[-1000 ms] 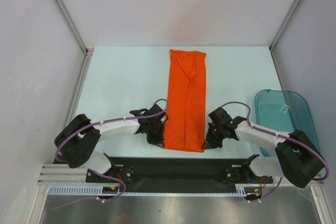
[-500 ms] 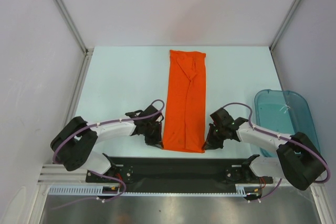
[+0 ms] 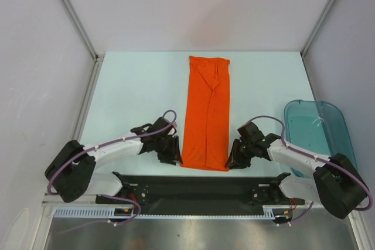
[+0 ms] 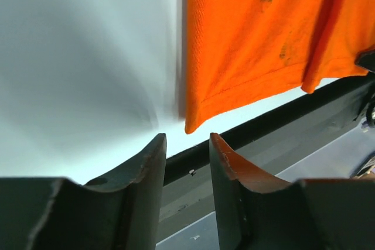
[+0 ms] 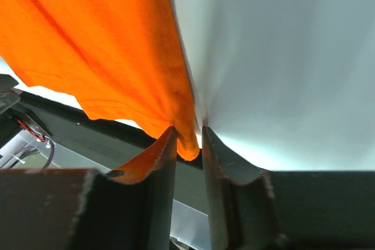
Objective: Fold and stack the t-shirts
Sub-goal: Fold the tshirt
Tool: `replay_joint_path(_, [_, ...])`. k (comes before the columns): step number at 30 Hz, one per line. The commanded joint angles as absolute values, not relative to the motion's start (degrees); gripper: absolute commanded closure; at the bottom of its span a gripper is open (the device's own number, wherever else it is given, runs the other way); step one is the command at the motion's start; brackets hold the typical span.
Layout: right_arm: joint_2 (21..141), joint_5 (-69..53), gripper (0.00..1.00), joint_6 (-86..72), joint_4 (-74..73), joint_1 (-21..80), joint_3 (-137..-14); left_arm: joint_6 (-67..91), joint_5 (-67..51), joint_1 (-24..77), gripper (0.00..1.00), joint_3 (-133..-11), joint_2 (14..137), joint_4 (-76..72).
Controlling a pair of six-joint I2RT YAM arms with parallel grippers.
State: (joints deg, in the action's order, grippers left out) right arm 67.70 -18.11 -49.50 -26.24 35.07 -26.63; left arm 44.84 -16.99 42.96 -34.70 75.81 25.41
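The bright orange soft-fabric t-shirt (image 3: 206,115), folded into a long strip, lies mid pale worktop (image 3: 129,92). My left pincer (image 4: 186,140) stands apart, the shirt's near left corner just ahead of its gap. My right pincer (image 5: 187,139) is slightly open at the near right corner.
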Motion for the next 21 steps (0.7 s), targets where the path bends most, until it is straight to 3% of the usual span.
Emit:
replay_joint_path(1, [65.0,-19.8,0.7,-48.7,-26.9,33.6,-25.6,42.8,-19.2,41.1,0.58,-33.9,73.0,24.9])
replay_joint_path(6, [64.2,-23.1,0.65,-48.9,-24.5,30.9,-23.7,42.2,-22.1,40.8,0.47,-34.2,74.9,20.6])
replay_joint_path(11, [65.7,-25.0,0.61,-49.0,-21.5,30.6,-23.2,42.2,-24.4,40.7,0.48,-34.1,80.1,18.7])
replay_joint_path(16, [67.8,-26.1,0.6,-49.6,-19.1,30.8,-23.2,42.1,-24.5,40.7,0.52,-33.8,81.8,17.9])
replay_joint_path(21, [68.3,-25.3,0.62,-49.7,-19.0,30.8,-22.6,41.9,-24.3,40.6,0.66,-32.8,82.0,17.7])
